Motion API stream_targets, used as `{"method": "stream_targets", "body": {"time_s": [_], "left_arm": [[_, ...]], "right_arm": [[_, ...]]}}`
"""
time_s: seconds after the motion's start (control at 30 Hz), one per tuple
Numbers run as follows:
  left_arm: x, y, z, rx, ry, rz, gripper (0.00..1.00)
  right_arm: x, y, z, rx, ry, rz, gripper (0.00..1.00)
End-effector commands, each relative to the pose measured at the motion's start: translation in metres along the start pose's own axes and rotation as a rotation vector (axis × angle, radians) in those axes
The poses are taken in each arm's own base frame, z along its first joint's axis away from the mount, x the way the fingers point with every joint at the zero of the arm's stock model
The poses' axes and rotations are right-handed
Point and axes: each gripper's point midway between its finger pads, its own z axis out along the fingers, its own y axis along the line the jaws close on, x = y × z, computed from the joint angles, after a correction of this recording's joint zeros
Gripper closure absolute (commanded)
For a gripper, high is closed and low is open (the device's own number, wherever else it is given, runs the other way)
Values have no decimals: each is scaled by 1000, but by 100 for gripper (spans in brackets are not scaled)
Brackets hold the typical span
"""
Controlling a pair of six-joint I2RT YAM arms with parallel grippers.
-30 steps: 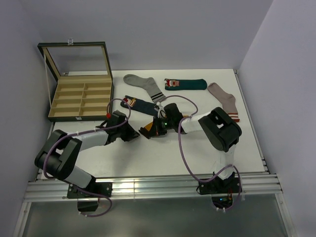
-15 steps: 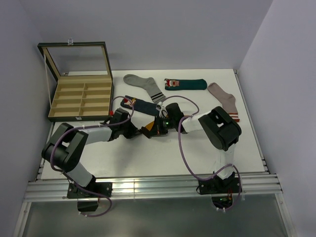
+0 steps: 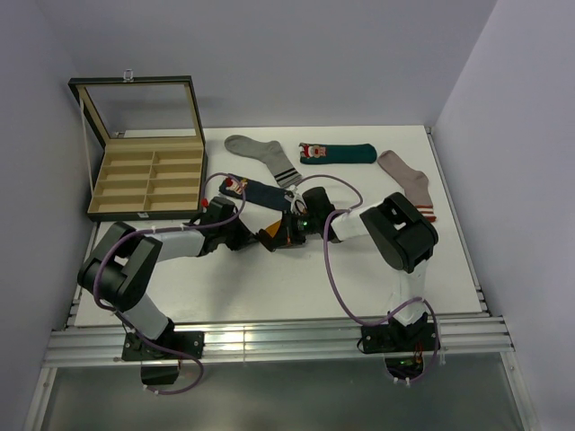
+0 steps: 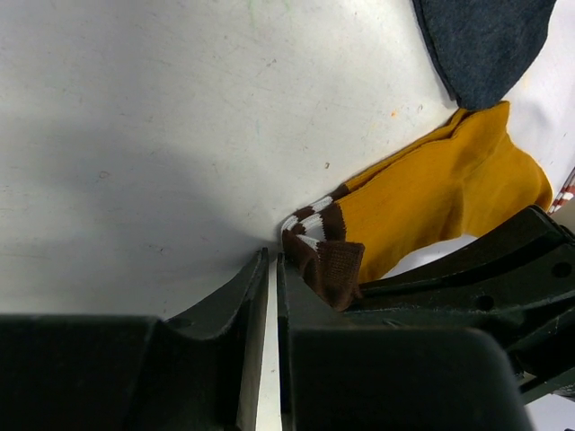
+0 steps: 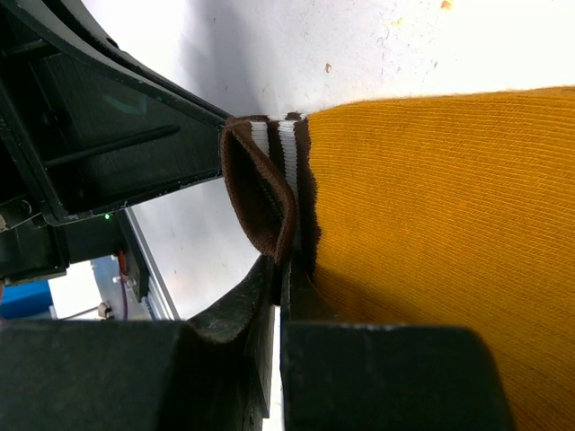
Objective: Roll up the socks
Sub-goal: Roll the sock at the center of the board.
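Right jaws clenching on the brown striped cuff of the mustard sock (image 5: 431,224), with the folded cuff edge pinched between them; left jaws nearly together, only a sliver of table (image 4: 135,135) showing between them and nothing gripped, the cuff sitting just beside one finger rather than inside. Over the last second the left arm (image 3: 171,242) has been swinging in, elbow tucking closer, bringing its jaws from short of the cuff right up against it while they narrow; the right jaws are not budging. Judging from this, the left side is closing beside the cuff instead of on it, so it is probably needing a reopen and another bite before it can help. The rest of the mustard sock is lying flat, so rolling is barely starting. The mustard sock (image 3: 269,237) is lying to the right of the wooden box (image 3: 148,175) and nearer the arm bases. The navy sock (image 3: 260,191) is lying flat just right of the box's near corner. The teal sock (image 3: 337,153) is lying flat farther right of the box; both look untouched.
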Motion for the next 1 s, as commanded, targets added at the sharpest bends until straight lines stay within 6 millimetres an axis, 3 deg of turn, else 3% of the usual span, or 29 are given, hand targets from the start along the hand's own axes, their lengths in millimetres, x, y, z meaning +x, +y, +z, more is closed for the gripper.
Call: {"method": "stream_targets", "body": {"time_s": [0.0, 0.4, 0.97], "left_arm": [[-1, -12, -4, 65, -8, 35, 85], [-3, -26, -9, 130, -23, 38, 84], [-3, -29, -10, 156, -26, 45, 78]], "right_arm": [[3, -20, 2, 56, 2, 26, 100], [0, -21, 1, 56, -5, 36, 100], [-1, -22, 1, 52, -8, 46, 100]]}}
